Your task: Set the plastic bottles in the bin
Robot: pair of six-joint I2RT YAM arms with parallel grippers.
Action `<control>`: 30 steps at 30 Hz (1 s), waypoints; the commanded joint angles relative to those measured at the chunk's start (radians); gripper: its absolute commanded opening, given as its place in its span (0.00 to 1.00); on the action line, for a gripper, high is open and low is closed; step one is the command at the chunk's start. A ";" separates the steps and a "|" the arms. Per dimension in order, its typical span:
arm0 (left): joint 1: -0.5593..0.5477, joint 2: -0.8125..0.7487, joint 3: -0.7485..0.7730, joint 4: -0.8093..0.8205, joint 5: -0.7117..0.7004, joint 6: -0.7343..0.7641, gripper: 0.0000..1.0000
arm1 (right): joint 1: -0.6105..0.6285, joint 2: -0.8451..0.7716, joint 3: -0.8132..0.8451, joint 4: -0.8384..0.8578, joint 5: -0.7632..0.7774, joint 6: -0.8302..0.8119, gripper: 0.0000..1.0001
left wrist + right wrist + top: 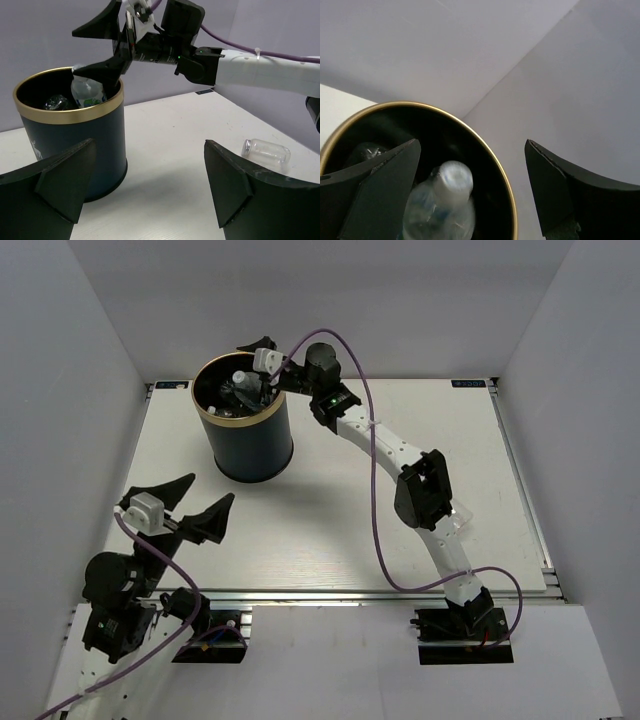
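The bin (pixel 250 445), dark navy with a gold rim, stands at the back left of the table. My right gripper (pixel 252 368) hangs over its mouth, open, jaws wide apart. A clear plastic bottle (pixel 442 200) with a white cap sits inside the bin (pixel 500 170), beside one finger and not gripped. In the left wrist view this bottle (pixel 87 90) pokes just above the rim next to the right gripper (pixel 77 52), with another clear bottle (pixel 56 102) deeper inside. A further clear bottle (pixel 266 151) lies on the table. My left gripper (pixel 210 488) is open and holds nothing.
The right arm (pixel 425 490) stretches diagonally across the table from its base at the near edge, with a purple cable looping alongside. White walls enclose the table at the back and on both sides.
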 commanded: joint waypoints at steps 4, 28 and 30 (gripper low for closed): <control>0.008 0.116 0.002 -0.002 0.089 -0.004 0.98 | -0.009 -0.147 0.082 -0.044 0.220 -0.007 0.90; -0.038 0.904 0.229 0.039 0.395 -0.070 0.84 | -0.387 -1.077 -1.132 -1.006 0.791 0.038 0.90; -0.038 0.881 0.200 0.039 0.381 -0.070 0.87 | -0.419 -1.072 -1.188 -1.012 0.781 -0.013 0.90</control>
